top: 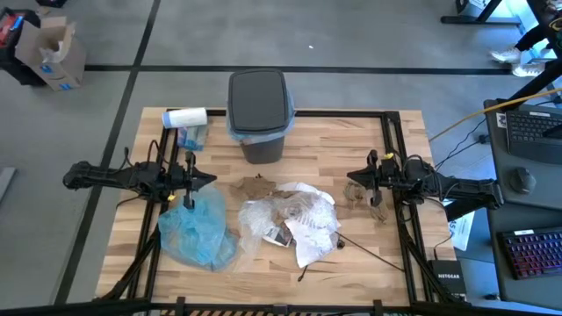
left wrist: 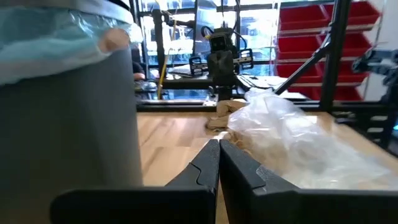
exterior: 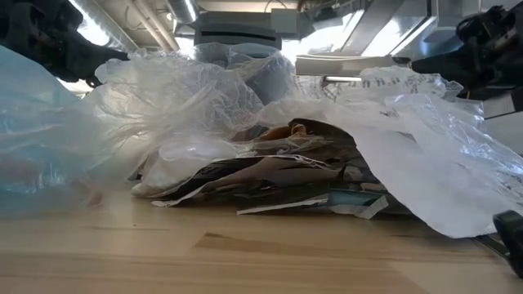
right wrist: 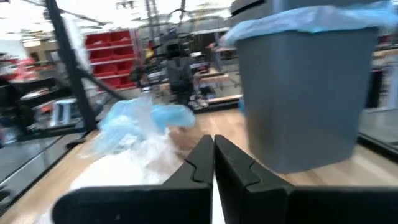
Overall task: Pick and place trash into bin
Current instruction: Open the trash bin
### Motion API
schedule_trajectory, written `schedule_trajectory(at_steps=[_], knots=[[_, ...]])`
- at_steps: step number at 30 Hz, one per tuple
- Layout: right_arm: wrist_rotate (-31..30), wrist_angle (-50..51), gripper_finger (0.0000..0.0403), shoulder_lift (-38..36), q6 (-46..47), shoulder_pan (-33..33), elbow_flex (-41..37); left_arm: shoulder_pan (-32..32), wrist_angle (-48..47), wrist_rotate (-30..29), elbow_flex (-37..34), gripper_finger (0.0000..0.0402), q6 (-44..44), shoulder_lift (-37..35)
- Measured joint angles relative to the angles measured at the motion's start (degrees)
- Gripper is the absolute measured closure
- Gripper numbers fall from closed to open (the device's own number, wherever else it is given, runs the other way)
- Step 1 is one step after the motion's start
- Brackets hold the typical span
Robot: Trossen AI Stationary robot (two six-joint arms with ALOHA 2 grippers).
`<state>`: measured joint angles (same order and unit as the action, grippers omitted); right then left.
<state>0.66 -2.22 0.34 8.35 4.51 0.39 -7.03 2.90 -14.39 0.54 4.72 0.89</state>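
The trash lies heaped at the table's middle: clear wrap and white plastic [top: 294,215] [exterior: 245,122], crumpled brown paper [top: 256,186], a printed packet [top: 281,235] and thin dark sticks [top: 356,248]. A light blue bag [top: 198,230] lies at the near left. The dark grey bin [top: 260,114], lid on and blue liner showing at its rim, stands on the table at the far middle. My left gripper [top: 209,180] [left wrist: 219,152] hovers shut left of the heap. My right gripper [top: 354,182] [right wrist: 213,148] hovers shut to the heap's right, beside brown crumpled paper [top: 358,197].
A white roll with blue bags [top: 186,123] lies at the far left of the table, beside the bin. Black frame rails [top: 397,158] run along the table's sides. Off the table, a cardboard box [top: 53,54] stands on the floor and keyboards [top: 531,127] sit on a desk at right.
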Motion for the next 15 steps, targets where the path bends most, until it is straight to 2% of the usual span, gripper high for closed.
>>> schedule_trajectory(at_steps=[4,7,10,15], knots=[[-1.47,-7.41,0.0395,0.02,9.41,0.00,-0.01,0.00,0.82,0.02,0.00,0.0398,-2.02,0.01],[-8.00,-14.73,0.0395,0.44,17.94,0.00,-0.01,0.00,4.41,0.02,0.02,0.0398,-2.77,0.00],[-16.03,-22.87,0.0395,0.61,18.46,0.00,-0.01,0.00,9.52,0.03,0.00,0.0398,-4.57,0.02],[-18.19,-27.55,0.0395,5.80,12.94,0.02,2.61,0.04,20.37,-1.53,0.01,0.0398,-2.35,0.00]])
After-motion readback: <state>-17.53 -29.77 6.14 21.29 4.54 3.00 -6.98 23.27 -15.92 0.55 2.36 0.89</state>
